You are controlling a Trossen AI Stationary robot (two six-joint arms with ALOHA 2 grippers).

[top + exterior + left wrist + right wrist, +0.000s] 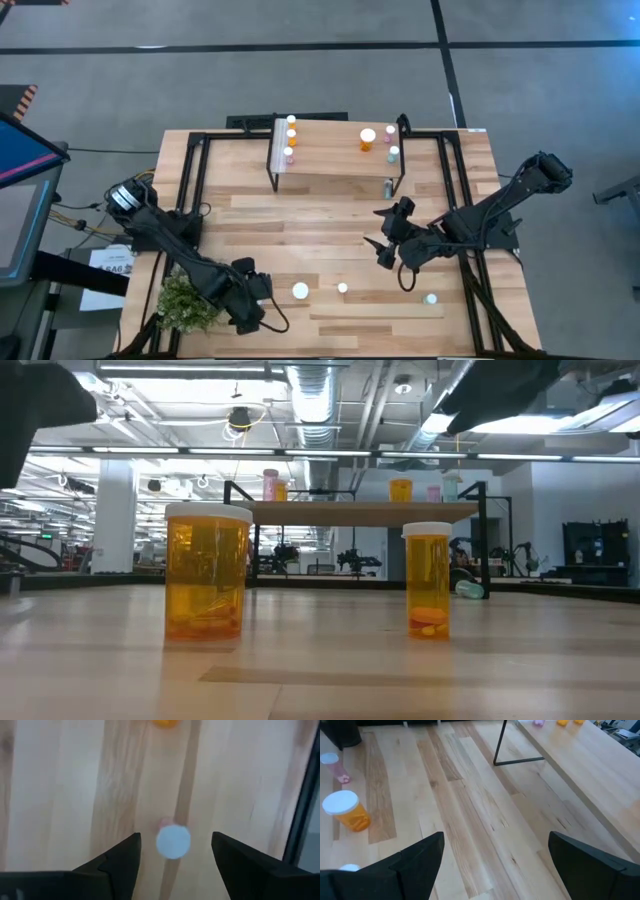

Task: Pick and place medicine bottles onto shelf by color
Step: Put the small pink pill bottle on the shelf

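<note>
The shelf (335, 155) stands at the far middle of the desk (300, 225) and is already partly stocked. At its left end a short row of small medicine bottles (291, 137) stands in a line, orange and pink among them. Toward its right end there are a larger orange bottle (368, 138), a small pink one (389, 131) and a pale green one (393, 154). One more small bottle (388, 186) is by the shelf's right front leg, apparently lying on the desk rather than on the shelf.

Left to sort on the near part of the desk are a large orange bottle (300, 291), a smaller orange bottle (342, 288), a pale green bottle (431, 298) farther right, and a small pink bottle (173, 840) that shows only in the wrist views. By this count, somewhat more than half the job looks done.

The left gripper (174, 851) is over the near left of the desk, partly open, directly above the pink bottle's white cap but not touching it. The right gripper (495, 852) hangs over the desk's middle right, released and empty, between the shelf and the remaining bottles.
</note>
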